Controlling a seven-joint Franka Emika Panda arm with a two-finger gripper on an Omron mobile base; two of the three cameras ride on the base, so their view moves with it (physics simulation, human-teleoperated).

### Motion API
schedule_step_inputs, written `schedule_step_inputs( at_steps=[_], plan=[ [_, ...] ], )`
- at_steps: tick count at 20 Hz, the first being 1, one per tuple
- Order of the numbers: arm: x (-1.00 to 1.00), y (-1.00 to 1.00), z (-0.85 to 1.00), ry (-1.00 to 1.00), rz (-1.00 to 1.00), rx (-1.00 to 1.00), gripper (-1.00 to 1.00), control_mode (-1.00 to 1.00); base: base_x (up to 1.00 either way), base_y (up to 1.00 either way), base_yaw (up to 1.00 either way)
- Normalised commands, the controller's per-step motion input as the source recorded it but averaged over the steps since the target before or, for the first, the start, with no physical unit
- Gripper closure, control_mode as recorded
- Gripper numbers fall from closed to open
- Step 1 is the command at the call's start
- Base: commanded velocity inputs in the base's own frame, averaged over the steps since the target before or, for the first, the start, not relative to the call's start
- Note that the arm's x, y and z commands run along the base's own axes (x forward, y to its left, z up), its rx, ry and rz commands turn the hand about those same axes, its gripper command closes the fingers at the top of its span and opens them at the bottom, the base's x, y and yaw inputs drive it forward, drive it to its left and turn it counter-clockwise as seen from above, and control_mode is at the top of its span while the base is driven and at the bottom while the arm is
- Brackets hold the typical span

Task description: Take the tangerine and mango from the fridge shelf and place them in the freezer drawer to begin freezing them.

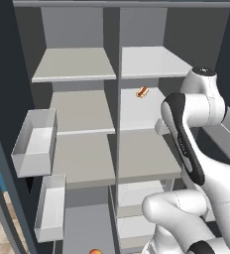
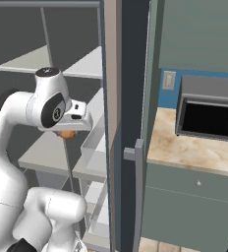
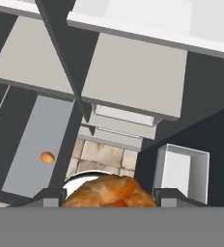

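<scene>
Left of the large deep grey freezer drawer (image 1: 82, 228) in the left base view, two pale rectangular door bins (image 1: 35, 144) hang on the open door, one above the other. Inside the freezer drawer, on its flat grey floor, lies the small oval yellow-orange mango with a reddish blush (image 1: 95, 252); the hand view shows it there too (image 3: 47, 157), apart from the drawer's walls. Above the freezer drawer and to its right, a red-and-tan hot dog in a bun (image 1: 142, 92) rests on a pale fridge shelf. Right of the freezer drawer in the hand view, the two-finger gripper (image 3: 109, 195) is clamped narrowly on the round dull-orange tangerine (image 3: 109, 190), which sits between the dark fingertips (image 3: 53, 195), held in the air higher than the freezer drawer and not yet in it
</scene>
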Motion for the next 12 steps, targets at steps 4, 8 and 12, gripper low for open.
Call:
schedule_step_inputs(
  at_steps=[4,8,12],
  plan=[
    [0.0,0.0,0.0,0.0,0.0,0.0,1.0,-1.0,0.0,0.0,0.0],
    [-0.03,0.0,0.0,0.0,0.0,0.0,1.0,1.0,-0.16,-0.12,0.03],
    [0.0,0.0,0.0,0.0,0.0,0.0,1.0,1.0,-0.32,-0.17,0.18]
  ],
)
